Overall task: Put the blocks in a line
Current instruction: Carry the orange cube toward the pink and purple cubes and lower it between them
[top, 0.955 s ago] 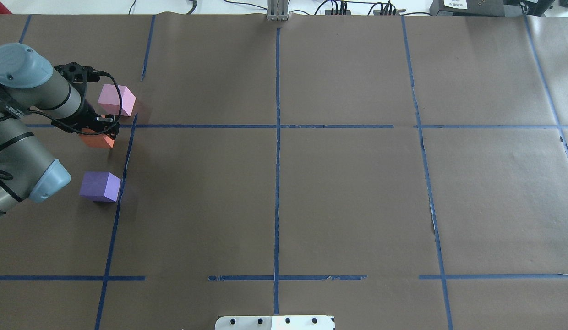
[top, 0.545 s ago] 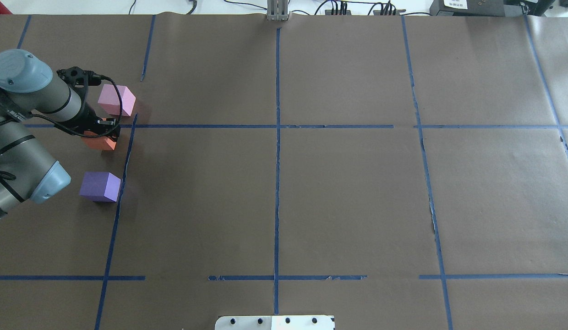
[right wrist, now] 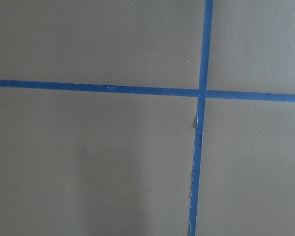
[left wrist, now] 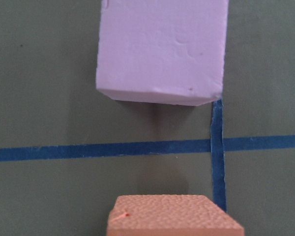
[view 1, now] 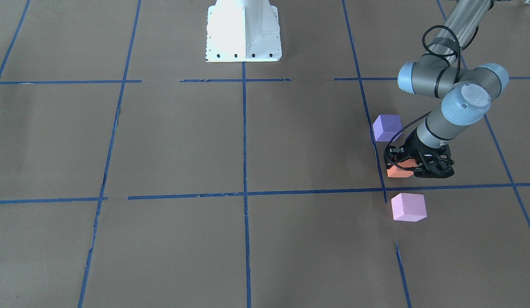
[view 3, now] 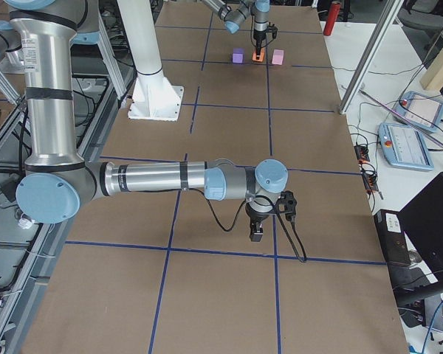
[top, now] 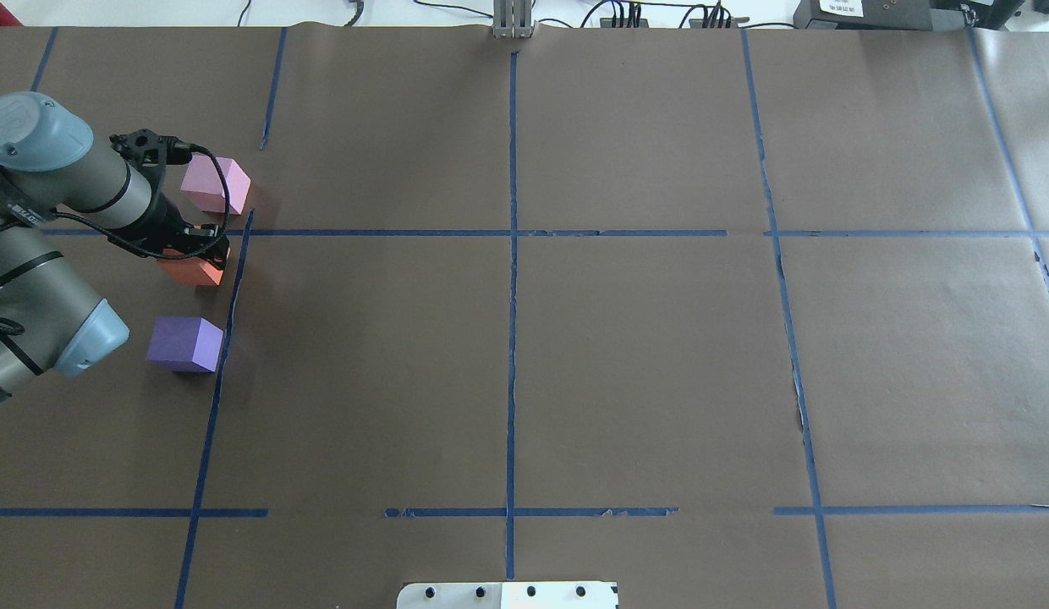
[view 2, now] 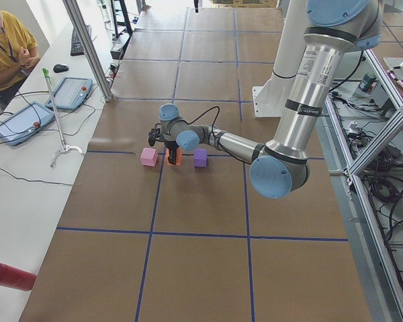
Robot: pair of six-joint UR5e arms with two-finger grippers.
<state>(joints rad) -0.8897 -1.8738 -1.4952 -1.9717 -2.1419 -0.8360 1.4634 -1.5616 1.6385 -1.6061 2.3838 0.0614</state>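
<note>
My left gripper [top: 196, 252] is shut on the orange block [top: 191, 271], low over the table, just left of a blue tape line. The front-facing view shows the gripper [view 1: 404, 166] on that block [view 1: 396, 173]. The pale pink block [top: 213, 184] lies just beyond it, and the purple block [top: 184, 343] lies nearer the robot. The left wrist view shows the orange block's top [left wrist: 174, 216] at the bottom edge and the pink block [left wrist: 160, 49] ahead across a tape line. My right gripper [view 3: 257, 232] shows only in the exterior right view, well above bare paper; I cannot tell whether it is open.
Brown paper with a blue tape grid [top: 512, 233] covers the table. The robot's white base plate [view 1: 243, 32] stands at the near middle. Cables and boxes [top: 871, 13] line the far edge. An operator sits beyond the table's far edge, toward the right.
My left gripper has carried the orange block a little to the right, toward the tape line, and slightly nearer the robot. The pink and purple blocks have not moved.
</note>
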